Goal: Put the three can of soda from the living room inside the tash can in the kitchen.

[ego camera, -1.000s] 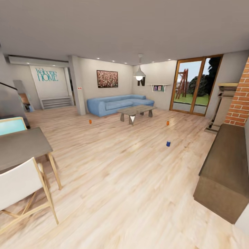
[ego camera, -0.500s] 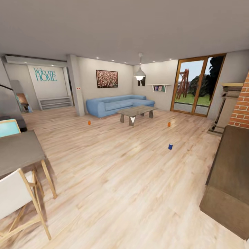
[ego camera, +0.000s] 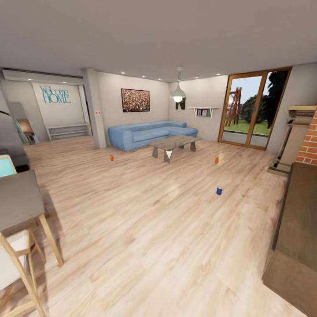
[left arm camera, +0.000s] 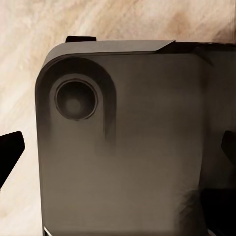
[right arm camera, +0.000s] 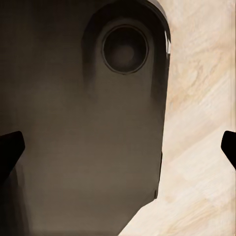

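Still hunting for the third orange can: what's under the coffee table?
Under the coffee table only its grey legs and bare wood floor show; no can is visible there, though the legs and the sofa behind hide some floor.

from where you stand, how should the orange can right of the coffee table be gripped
That orange can stands upright on bare wood floor, apart from the coffee table. Probably best to close the fingers across its round side wall near mid-height, coming level from the near side. It is too small here to judge finer detail.
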Available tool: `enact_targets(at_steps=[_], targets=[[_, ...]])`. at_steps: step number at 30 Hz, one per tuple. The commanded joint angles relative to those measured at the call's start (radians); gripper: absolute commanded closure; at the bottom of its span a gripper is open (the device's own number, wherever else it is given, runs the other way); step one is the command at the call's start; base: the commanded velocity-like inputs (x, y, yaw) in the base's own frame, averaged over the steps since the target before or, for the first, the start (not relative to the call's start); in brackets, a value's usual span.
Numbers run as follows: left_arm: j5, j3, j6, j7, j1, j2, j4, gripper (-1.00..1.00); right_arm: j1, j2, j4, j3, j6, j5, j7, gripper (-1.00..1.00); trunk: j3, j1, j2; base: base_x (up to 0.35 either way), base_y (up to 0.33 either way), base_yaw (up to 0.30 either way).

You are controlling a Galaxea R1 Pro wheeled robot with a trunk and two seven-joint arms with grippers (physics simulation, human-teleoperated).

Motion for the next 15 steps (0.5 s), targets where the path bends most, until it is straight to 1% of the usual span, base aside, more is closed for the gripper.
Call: enact_targets(at_steps=[1, 15], targets=[[0.0, 0.0, 0.0, 0.0, 0.0, 0.0, 0.0, -1.0, 0.0, 0.0, 0.0, 0.0, 0.0, 0.0, 0.0, -1.0, 0.0, 0.0, 0.0, 0.335, -0.106, 0.0], [0.0, 0.0, 0.0, 0.0, 0.0, 0.001, 0.0, -1.0, 0.0, 0.0, 0.0, 0.0, 0.0, 0.0, 0.0, -1.0, 0.0, 0.0, 0.0, 0.335, -0.113, 0.0]])
